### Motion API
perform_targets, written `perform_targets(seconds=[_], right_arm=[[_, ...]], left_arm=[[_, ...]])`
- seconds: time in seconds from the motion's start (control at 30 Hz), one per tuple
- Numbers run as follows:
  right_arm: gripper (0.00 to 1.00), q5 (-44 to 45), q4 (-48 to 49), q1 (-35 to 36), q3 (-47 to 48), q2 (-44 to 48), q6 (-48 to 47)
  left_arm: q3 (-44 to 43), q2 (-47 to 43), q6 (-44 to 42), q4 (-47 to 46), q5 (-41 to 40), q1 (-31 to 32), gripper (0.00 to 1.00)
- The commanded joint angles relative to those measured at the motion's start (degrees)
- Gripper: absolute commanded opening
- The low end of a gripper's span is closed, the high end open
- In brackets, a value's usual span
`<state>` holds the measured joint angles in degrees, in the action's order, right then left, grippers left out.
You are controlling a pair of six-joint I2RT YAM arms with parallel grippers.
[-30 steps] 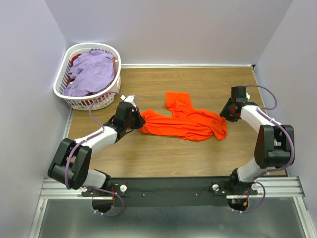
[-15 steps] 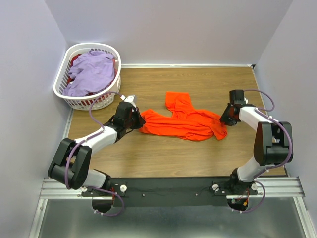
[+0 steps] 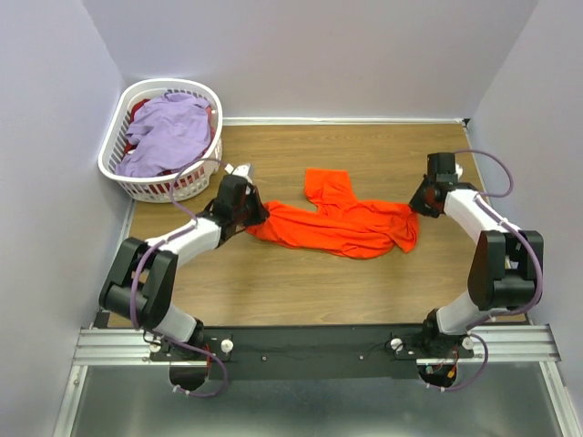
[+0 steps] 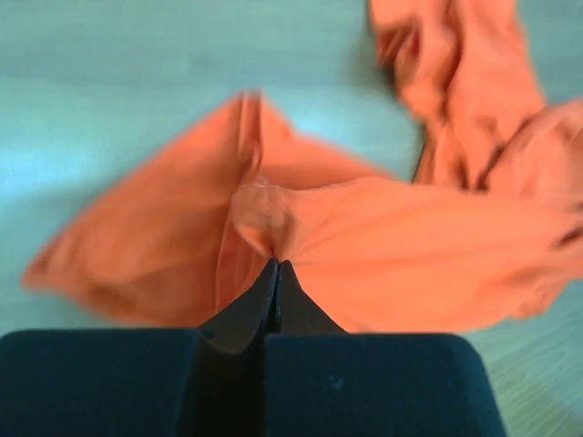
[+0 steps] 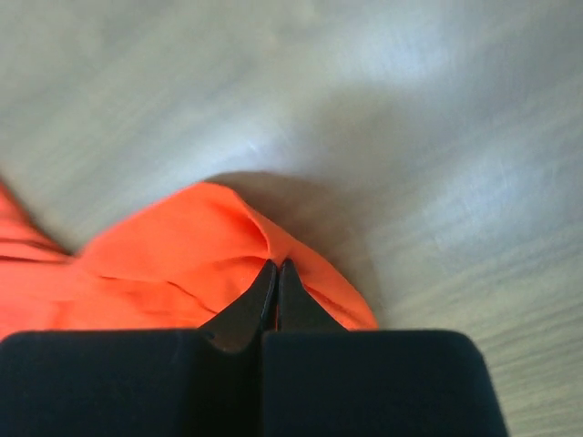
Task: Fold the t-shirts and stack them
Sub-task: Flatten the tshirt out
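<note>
Two arms, one garment.

**Top external view:** a bright orange short-sleeved cloth t-shirt [image 3: 342, 223] lies crumpled on the wooden table [image 3: 301, 282]. It sits to the right of the white slotted plastic laundry basket [image 3: 109, 146], clear of it, with one part trailing toward the far edge. A lavender cloth t-shirt [image 3: 168, 132] fills the basket. The left gripper [image 3: 258, 216] sits at the shirt end nearer the basket, and the right gripper [image 3: 416, 208] at the end farthest from it. Over the last second the left arm has swung its elbow in and drawn its end of the shirt slightly toward the basket. The right gripper has settled onto the opposite edge.

**Left wrist view:** the left gripper [image 4: 276, 266] has its jaws pressed together, pinching a raised fold of orange cloth [image 4: 383, 246]. This hold has not changed.

**Right wrist view:** the right gripper [image 5: 276, 266] was part open a moment ago. Its jaws are now closed on a small ridge at the rim of the orange cloth [image 5: 173, 264], with bare table [image 5: 410, 137] beyond.

**Reading:** with both ends now held, the shirt appears ready to be lifted and pulled flat. Folding has not begun and nothing is stacked. The thin right-hand pinch may slip once tension comes on.
</note>
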<state>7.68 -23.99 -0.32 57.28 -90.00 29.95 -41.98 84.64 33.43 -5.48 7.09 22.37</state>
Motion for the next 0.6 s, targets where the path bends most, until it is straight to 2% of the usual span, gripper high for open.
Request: perform_targets(seconds=[0.0,0.13,0.3,0.43,0.53,0.57], right_arm=[[0.01,0.8,-0.1,0.1,8.3,1.1,1.0],[0.01,1.0,0.0,0.0,16.6,1.6,1.7],[0.01,5.2,0.1,-0.9,23.5,7.3,2.1],[0.01,9.1,0.7,-1.3,23.6,15.5,2.2],[0.01,11.8,1.6,-1.3,18.6,23.8,2.6],[0.01,12.4,1.7,-1.3,16.8,25.9,2.7]], left_arm=[[-12.0,5.6,-3.1,1.1,0.1,-2.9,0.0],[-29.2,10.9,-7.6,5.1,2.0,-5.4,0.0],[-40.2,7.5,-14.6,7.9,-1.7,-7.0,0.0],[-40.8,-1.6,-19.0,6.6,-6.6,-7.4,0.0],[-33.5,-12.7,-19.3,2.0,-10.2,-7.5,0.0],[-27.0,-16.0,-17.9,-1.3,-10.8,-7.5,0.0]])
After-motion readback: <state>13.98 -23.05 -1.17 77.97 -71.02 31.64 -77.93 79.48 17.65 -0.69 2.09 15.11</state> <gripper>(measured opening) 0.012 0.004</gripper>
